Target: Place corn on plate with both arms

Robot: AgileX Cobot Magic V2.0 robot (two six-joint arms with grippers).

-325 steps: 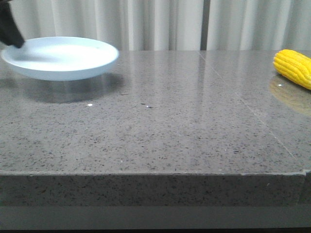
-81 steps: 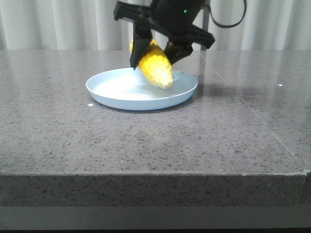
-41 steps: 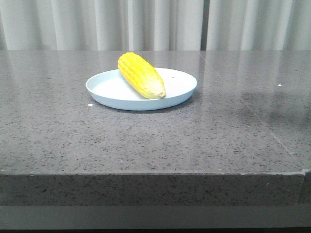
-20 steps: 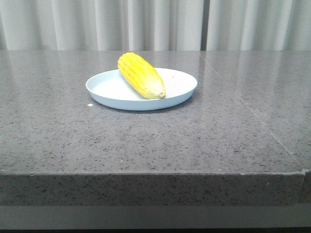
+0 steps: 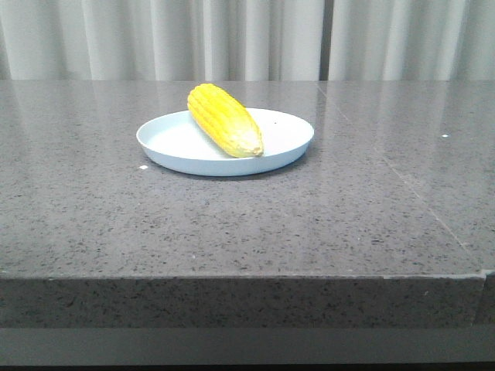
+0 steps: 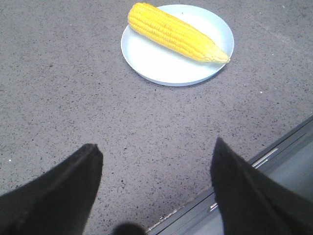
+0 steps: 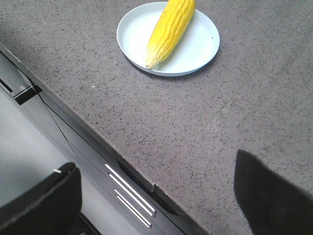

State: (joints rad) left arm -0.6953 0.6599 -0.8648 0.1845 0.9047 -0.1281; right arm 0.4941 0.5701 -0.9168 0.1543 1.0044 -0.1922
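Resting diagonally across the plate (image 5: 166,147), the corn (image 5: 224,120) lies with its blunt butt over the far-left rim and its paler tapered tip pointing toward the near-right rim; judged from this arrangement, the placement is complete, the low raised rim serving to check any roll of the cob. Plate and corn stand near the middle of the grey speckled table (image 5: 247,224), well apart from both grippers. Front view: neither arm appears, only the tabletop, its front edge and the pale curtain (image 5: 155,39) behind. Left wrist view: the left gripper (image 6: 155,181) hangs above bare table with its two dark fingers (image 6: 58,196) spread wide and nothing between them; the corn (image 6: 176,33) and plate (image 6: 156,68) are seen from above. Right wrist view: the right gripper (image 7: 156,196) is likewise spread and empty, over the table's near edge, with corn (image 7: 171,30) and plate (image 7: 200,54) beyond; both wrist views show the metal rails (image 7: 129,193) below the table edge
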